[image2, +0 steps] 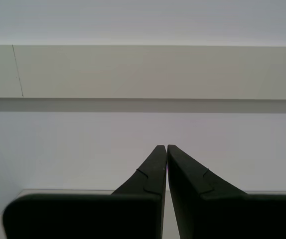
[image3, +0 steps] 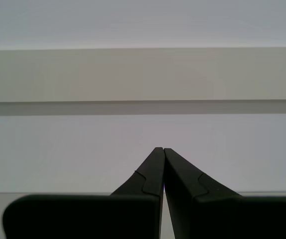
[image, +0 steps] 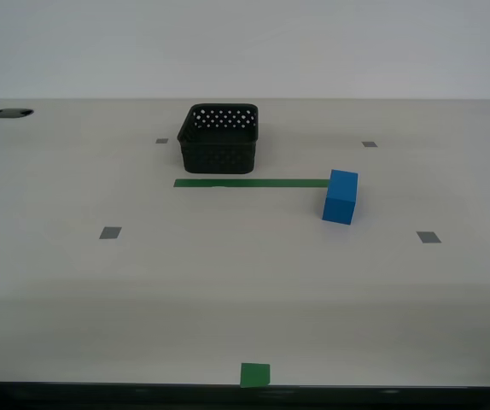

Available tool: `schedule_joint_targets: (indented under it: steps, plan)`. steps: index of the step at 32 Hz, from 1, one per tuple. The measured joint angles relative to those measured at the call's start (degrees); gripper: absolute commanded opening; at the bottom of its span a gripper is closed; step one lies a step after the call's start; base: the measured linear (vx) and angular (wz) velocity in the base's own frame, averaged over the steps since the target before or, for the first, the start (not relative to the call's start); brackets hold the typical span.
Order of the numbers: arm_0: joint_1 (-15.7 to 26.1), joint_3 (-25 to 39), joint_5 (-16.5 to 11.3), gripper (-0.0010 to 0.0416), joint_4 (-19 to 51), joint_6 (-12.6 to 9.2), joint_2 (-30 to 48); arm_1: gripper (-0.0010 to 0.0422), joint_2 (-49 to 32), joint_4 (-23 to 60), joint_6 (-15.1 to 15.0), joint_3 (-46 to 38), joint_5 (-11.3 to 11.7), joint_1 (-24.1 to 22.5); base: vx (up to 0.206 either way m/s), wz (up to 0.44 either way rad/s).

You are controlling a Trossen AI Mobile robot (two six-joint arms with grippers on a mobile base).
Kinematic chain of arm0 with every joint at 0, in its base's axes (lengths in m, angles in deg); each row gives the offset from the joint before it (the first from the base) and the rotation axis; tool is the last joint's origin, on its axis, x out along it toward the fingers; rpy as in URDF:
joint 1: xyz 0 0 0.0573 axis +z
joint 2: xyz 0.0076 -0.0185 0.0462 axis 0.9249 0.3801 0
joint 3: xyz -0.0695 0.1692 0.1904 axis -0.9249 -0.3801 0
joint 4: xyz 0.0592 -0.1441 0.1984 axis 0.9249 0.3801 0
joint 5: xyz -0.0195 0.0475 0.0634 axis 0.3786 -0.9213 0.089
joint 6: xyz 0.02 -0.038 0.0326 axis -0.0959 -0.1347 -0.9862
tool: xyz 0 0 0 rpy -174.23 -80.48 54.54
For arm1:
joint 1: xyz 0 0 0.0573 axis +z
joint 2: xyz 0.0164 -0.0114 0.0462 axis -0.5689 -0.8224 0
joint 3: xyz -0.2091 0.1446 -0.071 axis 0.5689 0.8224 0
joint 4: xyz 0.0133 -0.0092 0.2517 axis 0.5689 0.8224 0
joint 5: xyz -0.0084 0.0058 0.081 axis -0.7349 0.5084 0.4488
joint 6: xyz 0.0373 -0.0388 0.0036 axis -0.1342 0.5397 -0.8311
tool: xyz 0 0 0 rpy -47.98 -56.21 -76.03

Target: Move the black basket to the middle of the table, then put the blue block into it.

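The black basket stands upright on the off-white table, toward the back and a little to the exterior view's left of centre, just behind the long green tape strip. The blue block sits at the strip's end on the exterior view's right. Neither arm shows in the exterior view. My first gripper is shut and empty and points at a plain wall. My second gripper is shut and empty and points at a plain wall too. Basket and block are out of both wrist views.
Small grey tape squares dot the table. A green tape square lies at the front edge. A dark hole sits at the back on the exterior view's left.
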Motion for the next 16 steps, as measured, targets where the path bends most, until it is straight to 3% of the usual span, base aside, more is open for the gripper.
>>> schedule_joint_targets:
  steps: [16]
  plan:
    - [0.0,0.0,0.0,0.0,0.0,0.0,0.0,0.0,0.0,0.0,0.0,0.0,0.0,0.0,0.0,0.0]
